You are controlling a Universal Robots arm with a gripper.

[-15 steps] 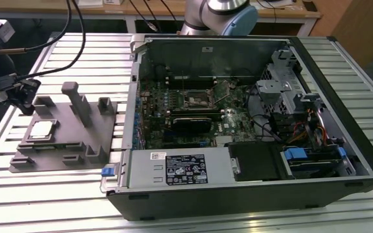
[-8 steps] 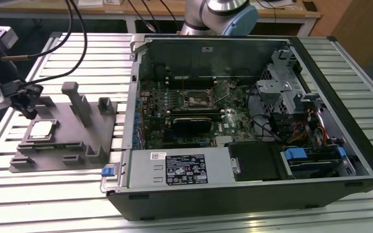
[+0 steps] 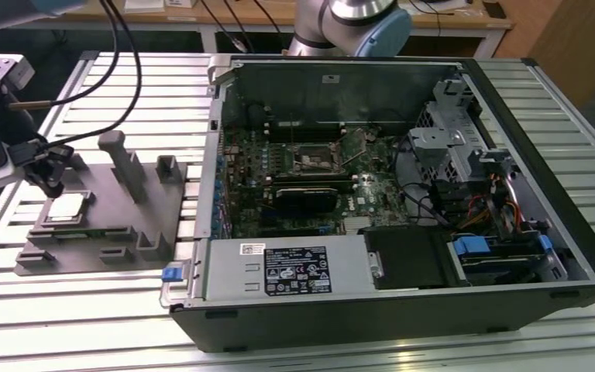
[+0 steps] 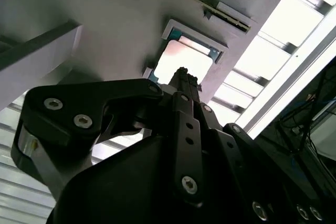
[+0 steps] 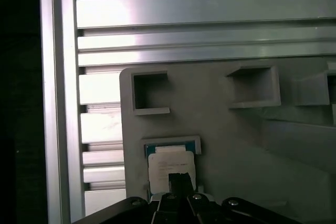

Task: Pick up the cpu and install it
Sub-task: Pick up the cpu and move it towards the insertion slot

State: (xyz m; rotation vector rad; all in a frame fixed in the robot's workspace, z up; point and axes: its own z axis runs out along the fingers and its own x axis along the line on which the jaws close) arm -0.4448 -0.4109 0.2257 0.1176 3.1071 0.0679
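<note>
Now my black claw (image 3: 47, 184), fingers together and empty, hovers over the flat silvery square cpu (image 3: 65, 208), nine o'clock of the open black computer case (image 3: 380, 319). It's probably light and fragile, so grip its edges.

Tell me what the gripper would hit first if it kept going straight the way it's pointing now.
Most likely the cpu. In the first wrist view the gripper points straight at its silvery top, which sits in a pocket of the grey fixture plate. How big the gap between them is, I can't tell.
</note>
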